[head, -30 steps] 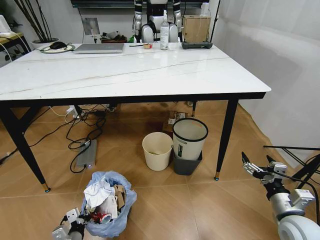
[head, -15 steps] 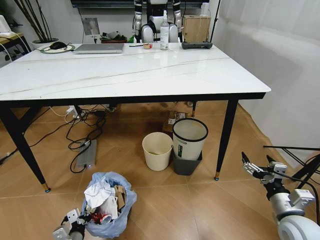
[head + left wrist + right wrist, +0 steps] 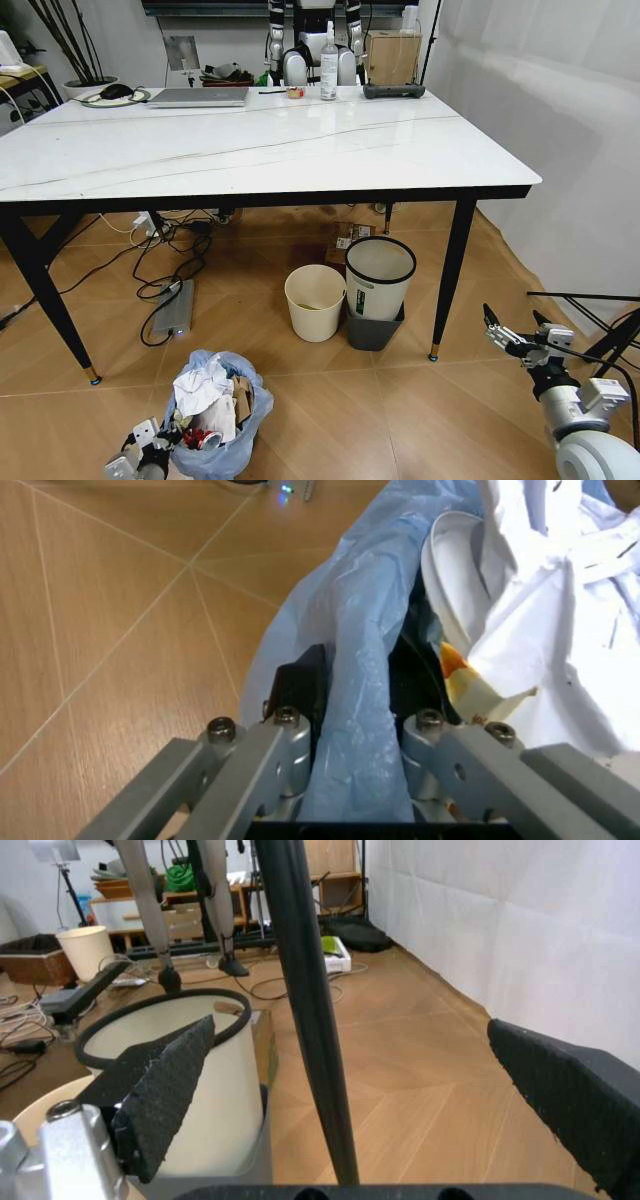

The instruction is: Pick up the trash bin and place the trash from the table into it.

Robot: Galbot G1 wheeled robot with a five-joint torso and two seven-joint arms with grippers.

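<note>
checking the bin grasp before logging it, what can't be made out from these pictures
- Head view: the left gripper is cut off by the bottom edge; the trash bin hides its contact point.
- Left wrist view: the bin's rim and wall are covered by the blue bag between the jaws.
- Both views: deeper trash lies hidden under the white tissues.
- Head view: items at the table's far edge are too small to identify.
- Right wrist view: a black pole blocks the floor behind it.
</note>
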